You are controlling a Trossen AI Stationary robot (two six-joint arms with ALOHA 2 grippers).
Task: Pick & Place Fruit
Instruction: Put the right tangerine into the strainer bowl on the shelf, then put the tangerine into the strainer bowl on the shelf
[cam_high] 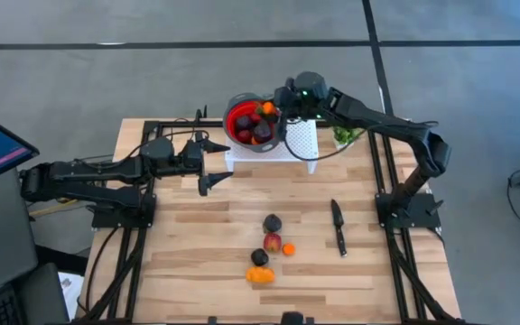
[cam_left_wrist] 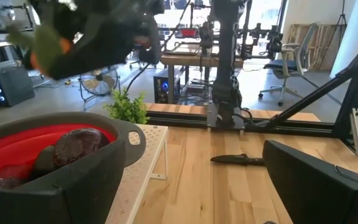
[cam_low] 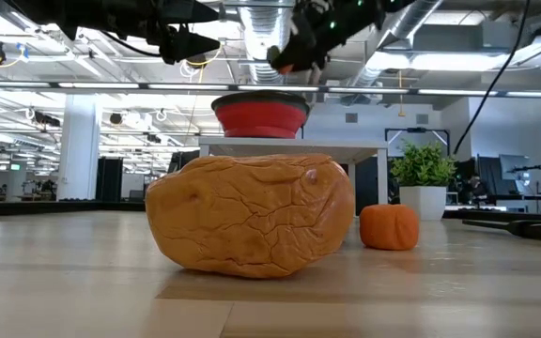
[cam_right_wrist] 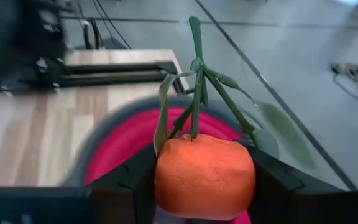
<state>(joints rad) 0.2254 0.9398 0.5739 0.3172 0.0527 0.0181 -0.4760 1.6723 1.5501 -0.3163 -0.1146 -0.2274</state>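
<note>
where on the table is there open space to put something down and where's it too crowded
Free: the bare wood between the fruit cluster and the table's left edge, and the strip between the white stand and the cluster. Narrower: between the cluster and the knife. Crowded: the red bowl, where the right gripper holds an orange.

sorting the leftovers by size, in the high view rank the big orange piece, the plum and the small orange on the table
1. big orange piece, clearly largest.
2. plum.
3. small orange, smallest.
All lie at one height under the overhead camera, so nearness does not skew this.
</note>
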